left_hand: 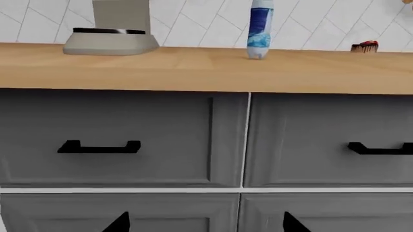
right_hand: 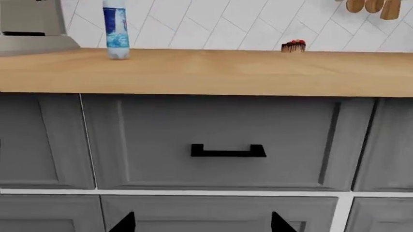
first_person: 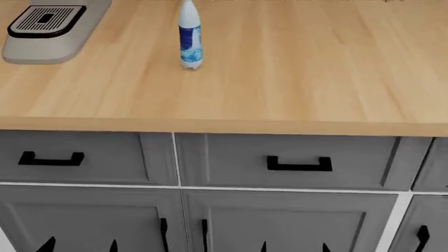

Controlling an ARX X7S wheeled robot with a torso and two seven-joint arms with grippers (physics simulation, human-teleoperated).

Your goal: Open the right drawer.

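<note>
Your right fingers [right_hand: 201,223] show only as two dark tips with a wide gap between them, so they stand open and hold nothing; the left fingers [left_hand: 205,223] look the same, spread and empty. The right drawer [first_person: 287,160], a wide shallow grey front with a recessed panel, is shut flush under the edge of the light wooden counter [first_person: 280,79], and its horizontal black squared handle [first_person: 299,164] sits mid-panel, well apart from both arms. In the right wrist view that handle lies nearly centred between the tips, so I would use the right arm: advance straight, close across the bar, not at its end posts, then pull level and square to the front. The counter lip overhangs just above, so keep low. The twin grey drawer [first_person: 77,156] is just beside it on the left; do not drift there. The blue-and-white plastic bottle [first_person: 190,39] stands on the counter, out of your way.
</note>
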